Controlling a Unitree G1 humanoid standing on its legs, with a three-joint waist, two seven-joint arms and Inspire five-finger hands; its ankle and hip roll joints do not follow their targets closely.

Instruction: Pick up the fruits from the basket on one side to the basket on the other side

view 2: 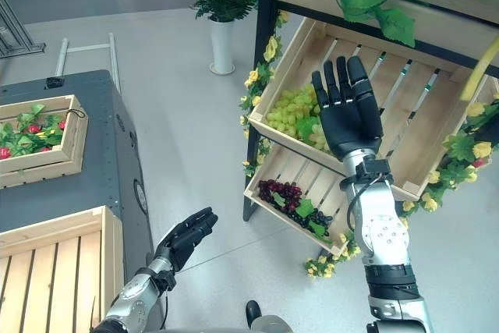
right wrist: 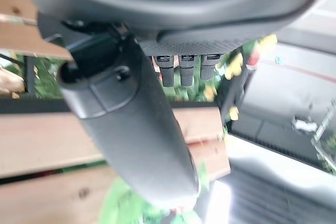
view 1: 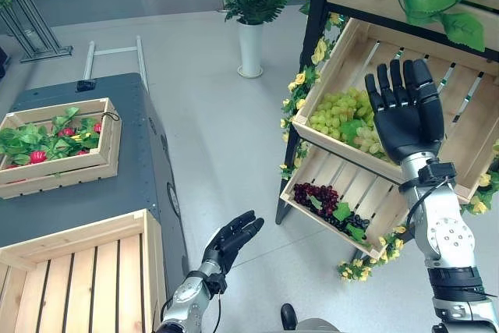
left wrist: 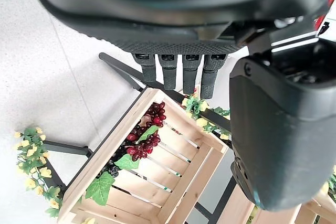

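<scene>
The right hand (view 1: 405,115) is held up w/ fingers straight and spread, nothing grasped, in front of the upper crate (view 1: 460,126) of the slanted wooden rack. The green grapes (view 1: 339,115) are piled in that crate's lower left corner, just beside the hand's little-finger side; part of the bunch is hidden behind the hand, so contact can't be told. In the lower crate (view 1: 327,173) the dark grapes (view 1: 316,195) are seen, red-purple w/ a few green leaves, plus a darker bunch toward the crate's front edge. Yellow flowers (view 1: 300,83) are strung along the rack's black frame.

The left hand (view 1: 230,241) is held low over the grey floor, fingers relaxed and nearly straight, empty, well apart from the rack. In the left wrist view the dark grapes (left wrist: 142,137) are seen past the fingertips (left wrist: 173,72).

On the robot's left, an empty slatted wooden box (view 1: 86,271) is placed at the near end of a dark cabinet (view 1: 136,161); further back on it a smaller wooden box (view 1: 105,146) w/ red fruit (view 1: 37,157) and leaves is seen. A potted plant in a white vase (view 1: 250,48) is stood on the floor behind.
</scene>
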